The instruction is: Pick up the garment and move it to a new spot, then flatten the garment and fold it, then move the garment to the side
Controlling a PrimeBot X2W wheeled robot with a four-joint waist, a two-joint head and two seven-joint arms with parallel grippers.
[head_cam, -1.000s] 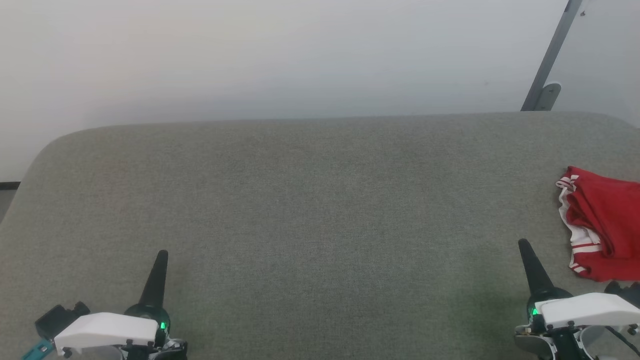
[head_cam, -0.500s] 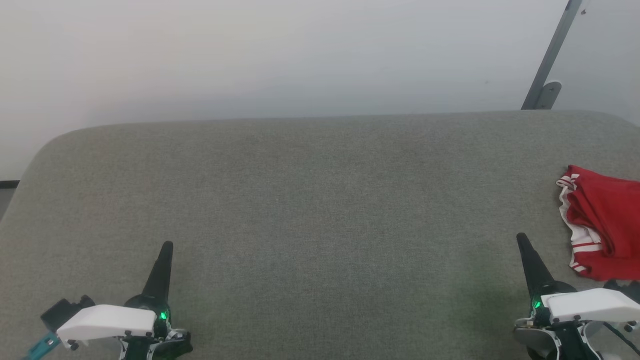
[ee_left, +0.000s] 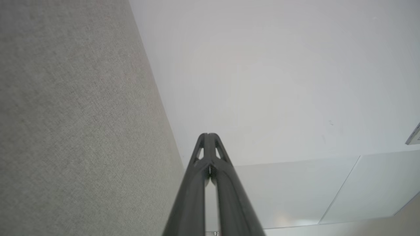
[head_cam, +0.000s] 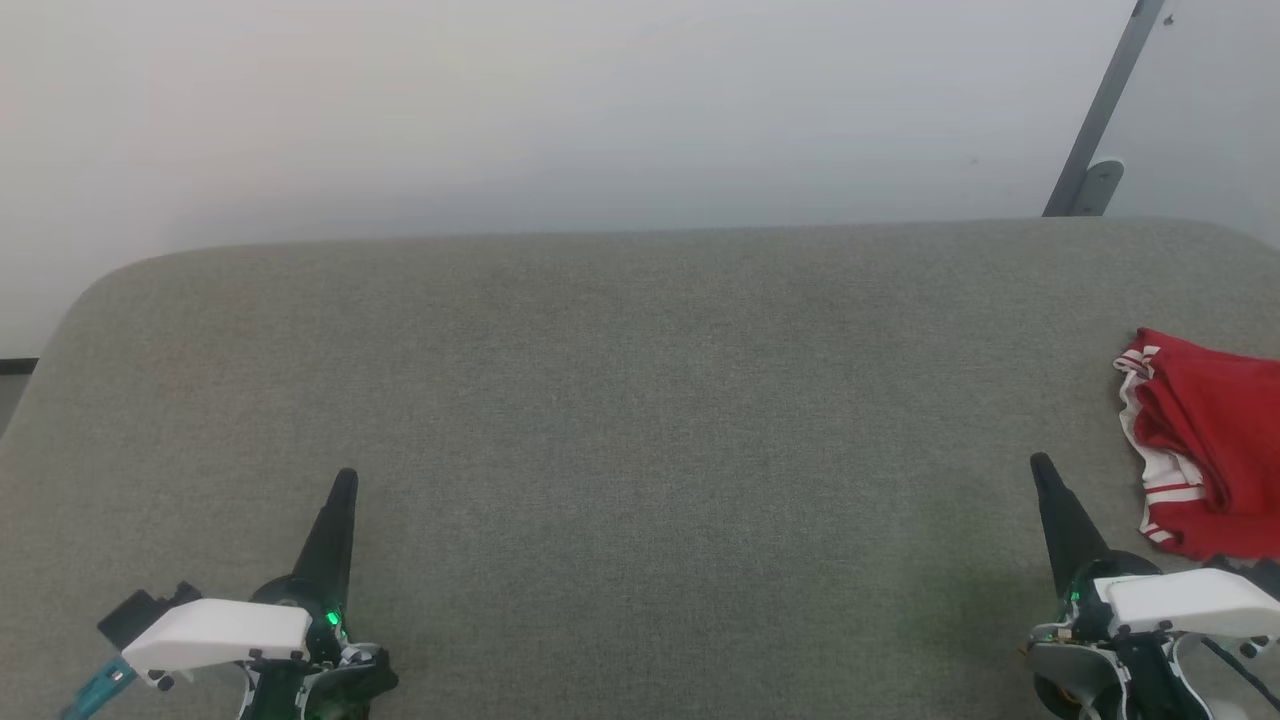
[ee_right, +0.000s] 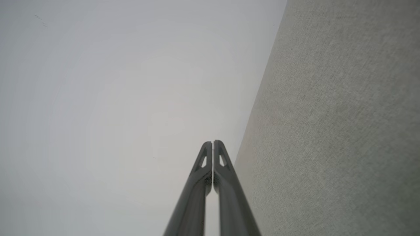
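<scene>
Garment [head_cam: 1215,440], a red shirt with striped white trim, lies folded at the right edge of the grey fabric surface [head_cam: 600,400] near the right gripper [head_cam: 1041,464], closed and empty like the left gripper [head_cam: 346,478]; likely light and limp, it wants pinching at a raised fold.

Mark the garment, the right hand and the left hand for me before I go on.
garment [head_cam: 1210,445], head view, on the red fabric near the middle of what shows.
right hand [head_cam: 1043,466], head view, at the tip of its shut fingers.
left hand [head_cam: 345,481], head view, at the tip of its shut fingers.
</scene>
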